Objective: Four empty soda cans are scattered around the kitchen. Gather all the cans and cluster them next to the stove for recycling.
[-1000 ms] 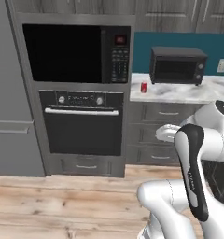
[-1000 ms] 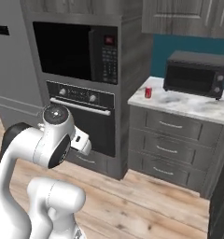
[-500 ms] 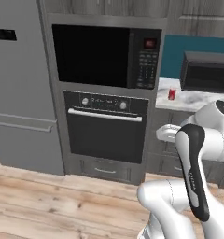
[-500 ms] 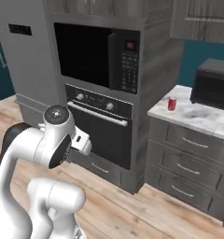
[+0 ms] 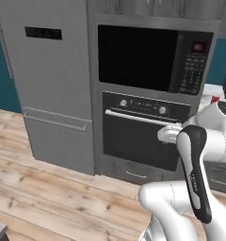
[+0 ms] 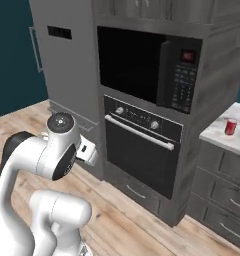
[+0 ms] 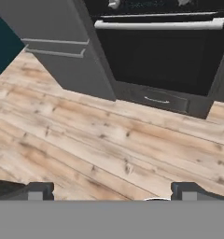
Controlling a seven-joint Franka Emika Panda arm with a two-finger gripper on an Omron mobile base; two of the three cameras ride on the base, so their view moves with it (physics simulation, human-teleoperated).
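One small red can [image 6: 231, 126], seemingly upright

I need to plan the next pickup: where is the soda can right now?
The soda can stands upright on the marbled counter at the right of the right base view, just right of the tall cabinet holding the wall oven and microwave.
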